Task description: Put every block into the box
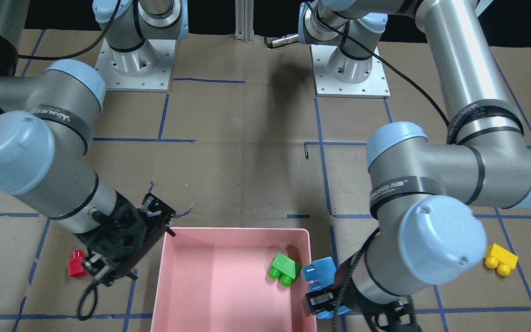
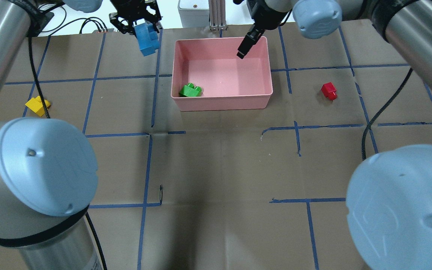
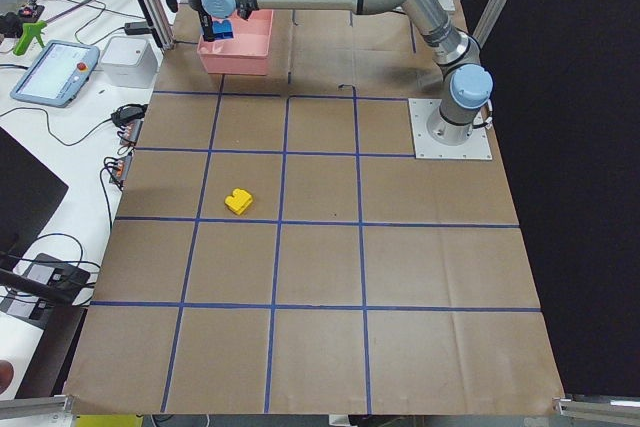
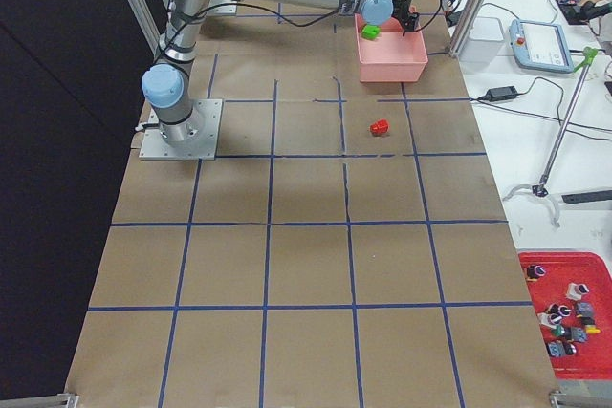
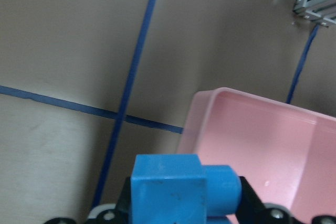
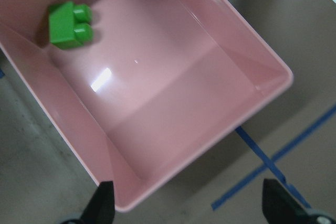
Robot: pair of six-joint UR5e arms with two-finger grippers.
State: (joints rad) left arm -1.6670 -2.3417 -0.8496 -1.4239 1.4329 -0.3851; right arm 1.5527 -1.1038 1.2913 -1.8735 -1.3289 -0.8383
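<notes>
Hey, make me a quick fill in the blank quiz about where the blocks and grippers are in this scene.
The only block inside the pink box is the ___.
The left gripper is shut on the ___.
The right gripper, empty above the box, is ___.
Outside the box, the red block and the ___ lie on the table.
Missing: green block; blue block; open; yellow block.

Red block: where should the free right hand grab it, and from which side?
Take the red block by its square body, not the round stud. It seems to lie on its side, stud pointing level toward the robot, so bring the right hand straight down and close on the two flat faces either side of the stud's line, wrist turned to match its diagonal lie.
</notes>
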